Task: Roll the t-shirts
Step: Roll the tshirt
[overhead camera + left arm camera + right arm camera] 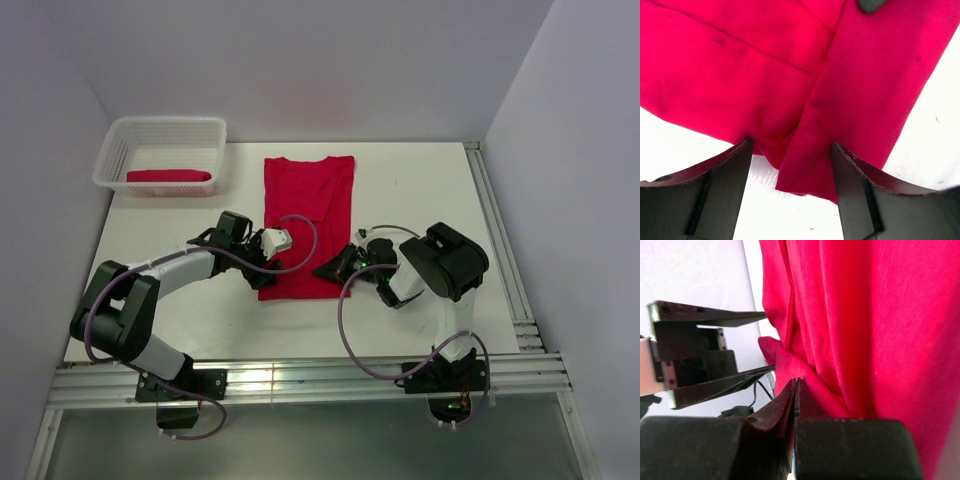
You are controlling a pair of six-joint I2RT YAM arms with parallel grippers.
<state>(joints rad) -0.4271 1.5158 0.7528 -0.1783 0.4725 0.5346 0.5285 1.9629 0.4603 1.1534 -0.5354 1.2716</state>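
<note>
Worktop (420, 190): white, with two arms mounted at the near edge.

Item 1, spread t-shirt (308, 200): crimson, and lies flat at the middle of the worktop as a long folded strip. The neck end points to the far edge and the hem to the near edge. No roll is formed in it. The left wrist view shows overlapping layers at the near end, with one fold edge running lengthwise.

Item 2, rolled t-shirt (168, 176): crimson, and lies inside the white mesh basket (165, 122) at the far left corner, parallel to the basket's long side.

Left gripper (790, 150): sits low over the near left part of the spread t-shirt. Its jaws stand apart, one on each side of the hem edge, and the cloth passes between them unclamped. The tips are close to the cloth, but contact cannot be confirmed.

Right gripper (796, 382): sits at the near right edge of the same shirt, opposite the left gripper. Its jaws are pressed together. Cloth is bunched and creased at the tips, but whether a fold is pinched there cannot be told.

Cables: a purple lead loops off each arm, and the left one crosses above the shirt.
</note>
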